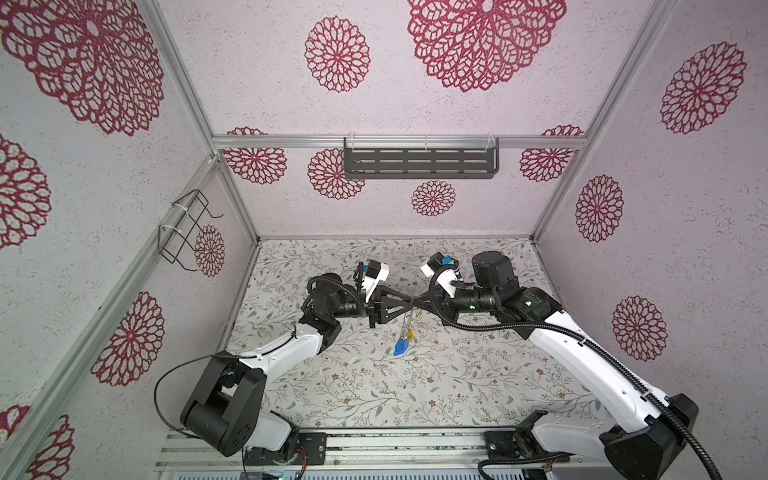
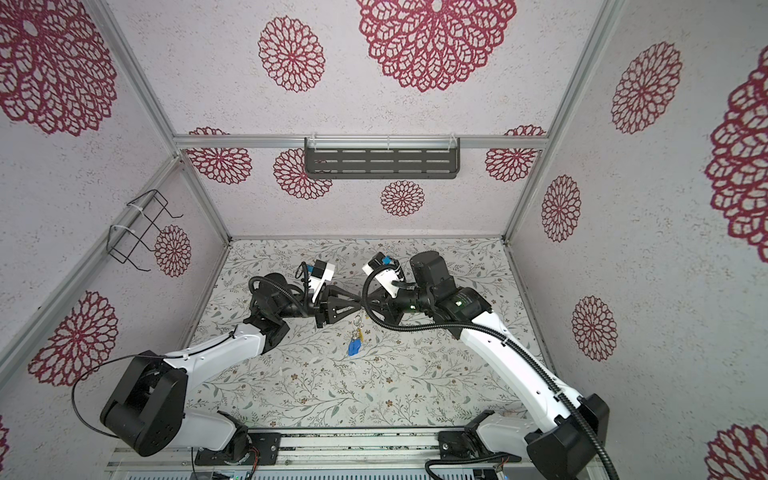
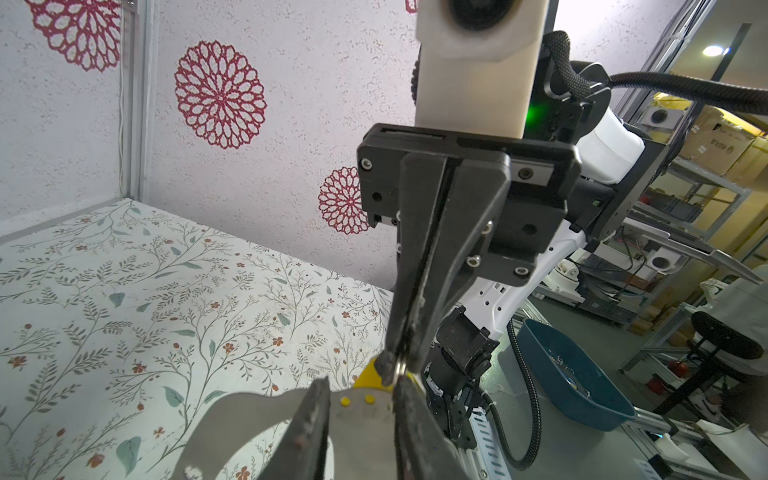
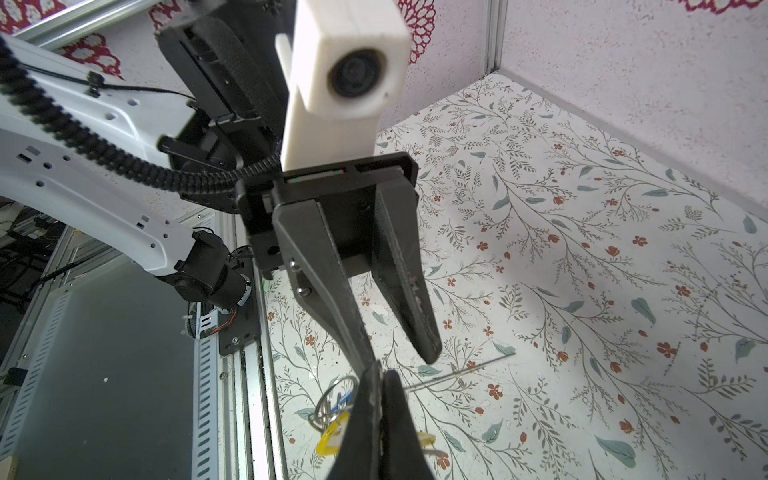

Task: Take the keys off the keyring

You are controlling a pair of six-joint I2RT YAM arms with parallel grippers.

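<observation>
Barely begun, I judge. My left fingers [image 3: 316, 428] are partly closed across the flat grey keyring [image 3: 232, 411], holding it in the air above the counter [image 1: 374, 390]. My right fingers [image 3: 457, 232] are pressed fully together on the small silver ring of a yellow key [image 3: 370, 376] at the band's edge. Blue and yellow keys [image 1: 402, 347] hang in a bunch below that meeting point. I see no freed key on the counter, so all of them seem left to work off.
</observation>
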